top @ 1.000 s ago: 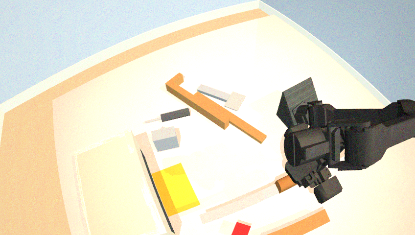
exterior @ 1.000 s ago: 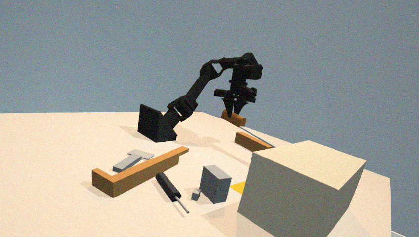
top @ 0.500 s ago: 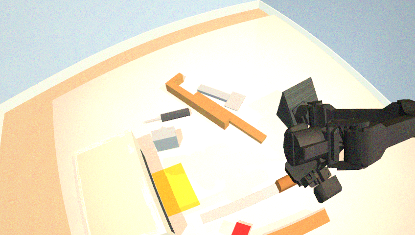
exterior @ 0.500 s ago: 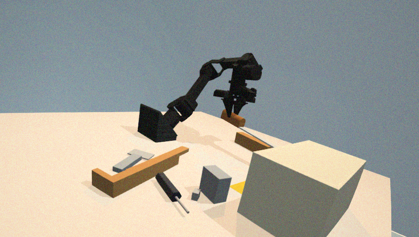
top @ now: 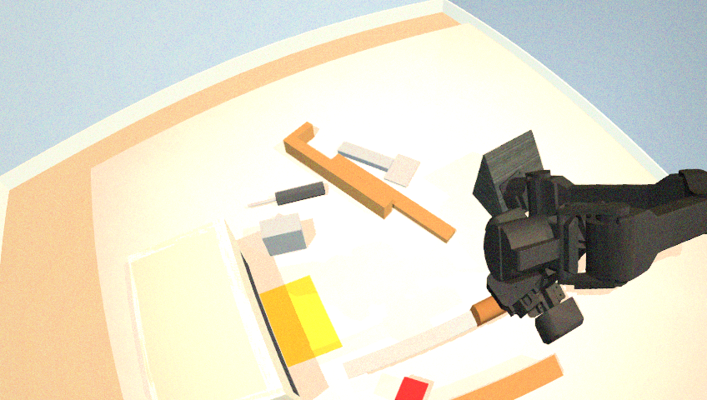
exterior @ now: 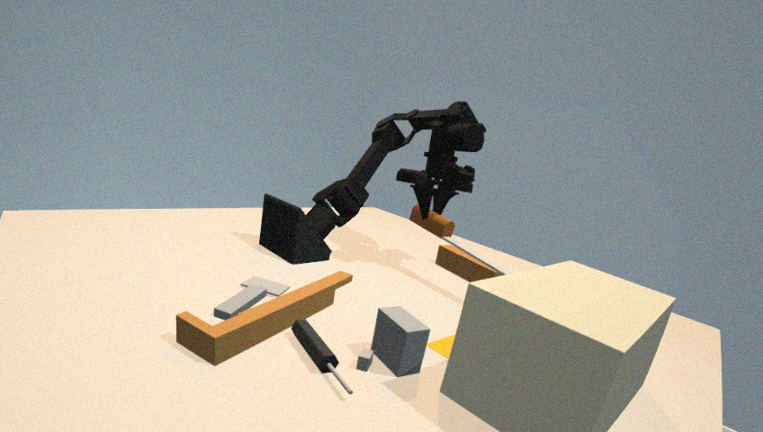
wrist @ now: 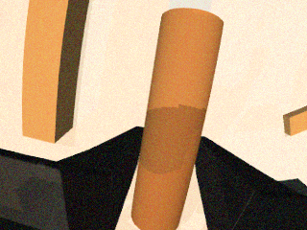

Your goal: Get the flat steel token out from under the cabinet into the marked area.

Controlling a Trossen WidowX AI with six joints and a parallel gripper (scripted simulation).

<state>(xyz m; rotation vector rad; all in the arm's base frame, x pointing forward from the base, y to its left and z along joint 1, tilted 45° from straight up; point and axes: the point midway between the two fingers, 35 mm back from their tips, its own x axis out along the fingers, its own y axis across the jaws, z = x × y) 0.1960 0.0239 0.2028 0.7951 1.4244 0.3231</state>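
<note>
My gripper (top: 515,307) (exterior: 434,211) (wrist: 169,138) is shut on the orange round handle (top: 483,309) (exterior: 435,223) (wrist: 188,71) of a long tool. The tool's pale flat blade (top: 411,344) points toward the cream cabinet (top: 188,307) (exterior: 535,347). A yellow marked area (top: 303,317) (exterior: 443,345) lies in front of the cabinet, by the dark slot (top: 268,327) at its bottom edge. The blade tip ends just short of the yellow area. The steel token does not show in any view.
An orange L-shaped bar (top: 357,181) (exterior: 256,318), a grey T-shaped piece (top: 377,161) (exterior: 246,297), a dark-handled pin (top: 300,192) (exterior: 316,342) and a grey block (top: 283,235) (exterior: 399,337) lie behind the yellow area. An orange bar (top: 515,381) (exterior: 462,262) (wrist: 48,52) and a red piece (top: 411,388) lie near the blade.
</note>
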